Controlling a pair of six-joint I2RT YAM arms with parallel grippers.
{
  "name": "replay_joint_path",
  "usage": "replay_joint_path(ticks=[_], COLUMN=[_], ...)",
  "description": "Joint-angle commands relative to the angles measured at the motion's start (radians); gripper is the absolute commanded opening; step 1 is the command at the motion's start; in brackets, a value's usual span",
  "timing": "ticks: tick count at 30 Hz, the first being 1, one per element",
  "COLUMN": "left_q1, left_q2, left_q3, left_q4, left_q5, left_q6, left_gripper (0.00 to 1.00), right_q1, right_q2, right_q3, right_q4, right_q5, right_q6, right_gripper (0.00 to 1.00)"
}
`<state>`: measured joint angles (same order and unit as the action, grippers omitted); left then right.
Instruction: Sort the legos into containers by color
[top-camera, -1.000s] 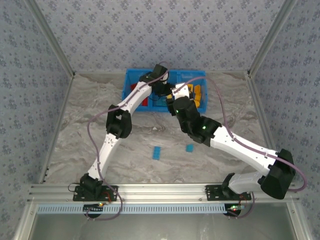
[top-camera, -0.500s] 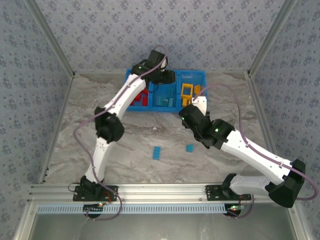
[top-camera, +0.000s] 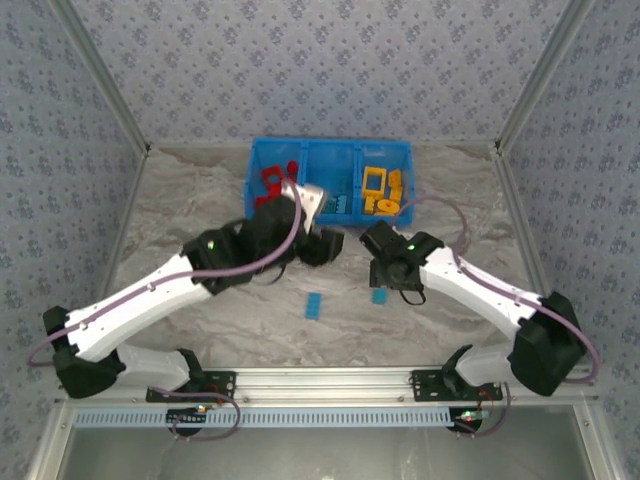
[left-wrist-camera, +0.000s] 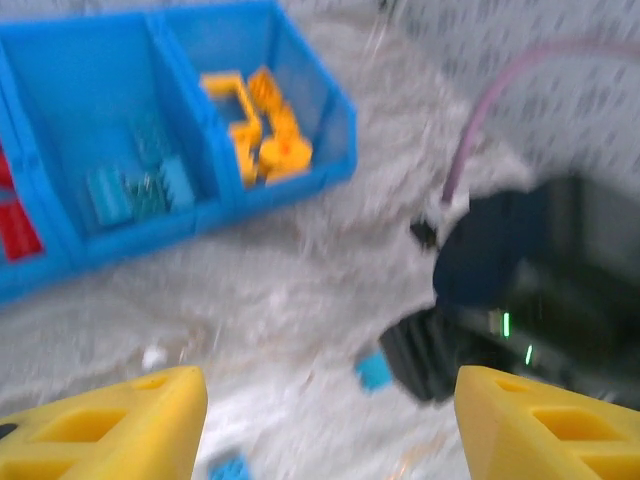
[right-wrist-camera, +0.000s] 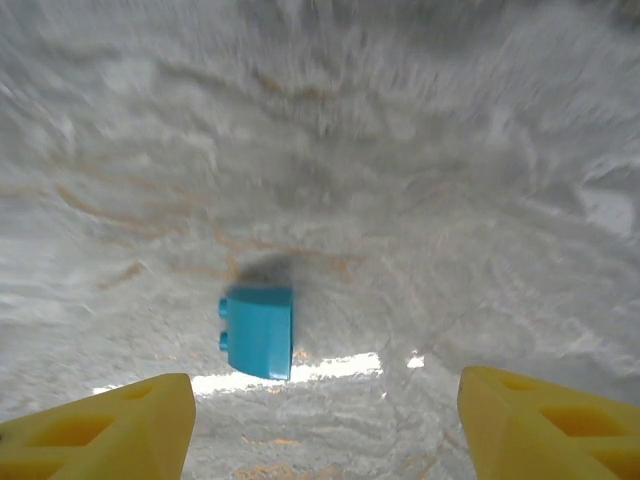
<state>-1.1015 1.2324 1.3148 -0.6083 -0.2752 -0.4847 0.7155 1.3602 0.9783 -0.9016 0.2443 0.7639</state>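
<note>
The light blue lego (right-wrist-camera: 258, 332) lies right beneath your right gripper (right-wrist-camera: 325, 400), off-centre between its spread, empty fingers (right-wrist-camera: 100, 425), closer to it than to the left gripper (left-wrist-camera: 330, 400).

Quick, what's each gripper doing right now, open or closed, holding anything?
Left gripper: open, holding nothing.
Right gripper: open, empty, over a loose blue brick.
</note>
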Motion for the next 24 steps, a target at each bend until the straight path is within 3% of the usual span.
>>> replay_joint_path(ticks=[1, 7, 12, 24], left_q1=[-0.097, -0.197, -0.323, -0.372], left_q2=[-0.095, -0.124, -0.127, -0.176], left_q3=[-0.17, -0.276, -0.272, -0.294], left_q4=[0.059, -0.043, -0.089, -0.054], left_q5=[-0.101, -0.092, -0.203, -0.236], left_q6=[-0.061, -0.204, -0.243, -0.291], left_gripper=[0.69, 0.7, 0.7, 0.7], right_q1=[-0.008, -0.016, -0.027, -0.047], right_q2=[0.055, 0.163, 0.234, 0.323], right_q3=[-0.026, -0.019, -0.023, -0.027], right_q4=[0.043, 0.106, 0.145, 0.146], right_q5=[-0.087, -0.144, -0.174, -0.176], right_q6=[0.031, 0.01, 0.002, -0.004], right_gripper=[0.73, 0.7, 0.67, 0.51])
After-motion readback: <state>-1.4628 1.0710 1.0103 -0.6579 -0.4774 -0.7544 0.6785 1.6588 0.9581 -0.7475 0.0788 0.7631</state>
